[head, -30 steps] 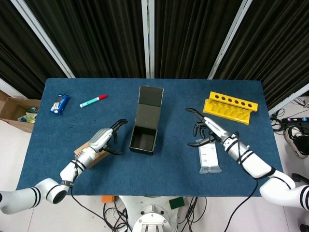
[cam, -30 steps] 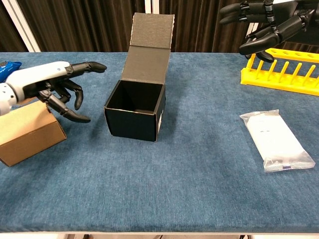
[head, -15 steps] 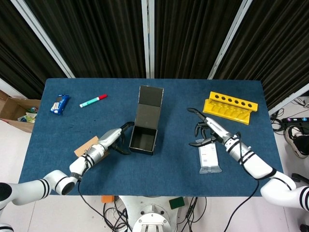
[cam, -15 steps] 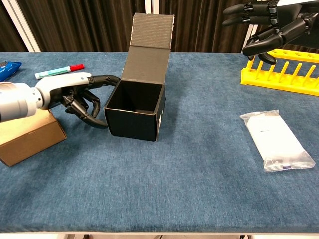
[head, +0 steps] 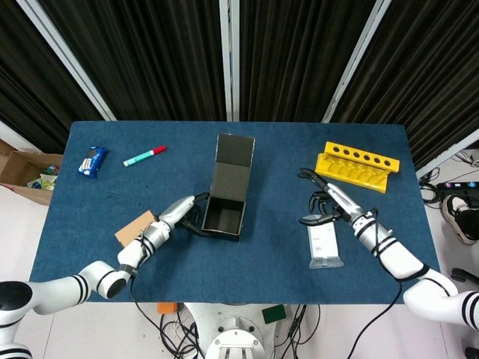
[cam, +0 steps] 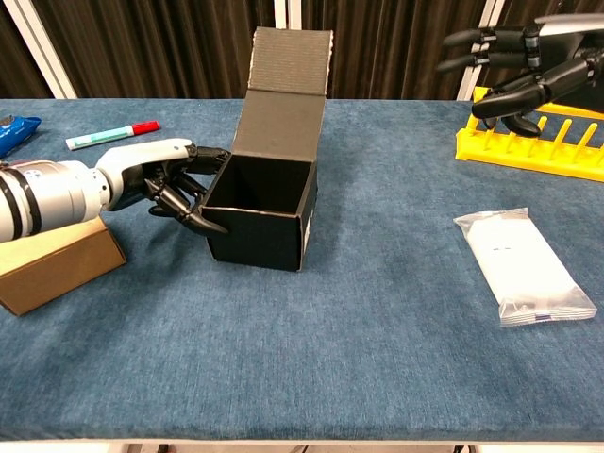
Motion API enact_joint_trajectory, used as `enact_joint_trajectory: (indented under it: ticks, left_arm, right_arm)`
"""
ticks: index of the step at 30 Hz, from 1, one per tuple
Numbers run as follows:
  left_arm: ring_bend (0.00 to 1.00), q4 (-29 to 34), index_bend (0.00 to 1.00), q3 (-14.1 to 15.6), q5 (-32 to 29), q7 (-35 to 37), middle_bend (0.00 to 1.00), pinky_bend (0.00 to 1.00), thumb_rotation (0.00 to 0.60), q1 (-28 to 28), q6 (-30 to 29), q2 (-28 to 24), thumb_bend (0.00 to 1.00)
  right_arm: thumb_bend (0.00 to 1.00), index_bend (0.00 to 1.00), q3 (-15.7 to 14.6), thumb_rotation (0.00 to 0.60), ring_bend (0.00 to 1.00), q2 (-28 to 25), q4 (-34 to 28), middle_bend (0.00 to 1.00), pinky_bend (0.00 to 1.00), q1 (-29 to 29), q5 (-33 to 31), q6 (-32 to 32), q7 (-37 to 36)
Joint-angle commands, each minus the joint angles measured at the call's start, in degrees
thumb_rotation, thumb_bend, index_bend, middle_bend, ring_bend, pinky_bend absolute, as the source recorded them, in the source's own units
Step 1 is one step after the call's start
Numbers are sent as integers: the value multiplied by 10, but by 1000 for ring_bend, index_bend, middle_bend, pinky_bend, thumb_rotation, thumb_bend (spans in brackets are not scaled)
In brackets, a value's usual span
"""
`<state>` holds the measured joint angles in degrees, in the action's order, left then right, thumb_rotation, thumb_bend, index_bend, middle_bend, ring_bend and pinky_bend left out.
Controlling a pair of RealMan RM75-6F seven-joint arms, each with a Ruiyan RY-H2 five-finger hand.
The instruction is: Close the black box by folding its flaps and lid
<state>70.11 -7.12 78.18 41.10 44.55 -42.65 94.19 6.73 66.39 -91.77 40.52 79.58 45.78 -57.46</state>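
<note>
**Black box open at mid-table, left hand at its side**

We see the box (cam: pixel 260 222) near the middle of the blue table (cam: pixel 377 340), its top open and its dark inside showing. Its lid (cam: pixel 283 94) stands up from the back edge, leaning slightly away, with a ribbed inner face and a narrow tuck flap at the top. The right wall carries a small white label at the front corner.

Our left hand (cam: pixel 175 184) is against the box's left wall, fingers curled and spread, fingertips touching the wall and its top edge; it grips nothing. Our right hand (cam: pixel 524 71) hovers in front and to the left of the yellow rack (cam: pixel 528 146), fingers extended and apart, holding nothing.

A cardboard box (cam: pixel 52 260) lies under our left forearm. A white packet (cam: pixel 524 264) lies to the right, well apart from the box. A marker (head: pixel 144 155) and a blue wrapper (head: pixel 92 160) lie at the far left.
</note>
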Motion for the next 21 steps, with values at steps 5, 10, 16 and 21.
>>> enact_joint_trajectory:
  ticks: [5,10,16,21]
  left_arm:
    - [712,78,490,7,27,-32,476,962,600,-31,-67,-46,9]
    - [712,137,489,14,47,-56,476,964,600,-45,-101,-76,7]
    - [712,146,489,9,39,-83,476,964,600,-32,-84,-75,8]
    - [713,136,483,-3,13,-104,471,963,600,-19,-62,-65,7]
  right_arm:
    - [0,6,36,600,601,60,60,219,869,63,-160,-125,94]
    - [0,32,64,600,607,117,103,233,889,121,-251,-157,168]
    - [0,33,103,600,609,153,103,240,902,183,-337,-151,242]
    - [0,34,126,600,616,156,89,258,909,234,-409,-145,300]
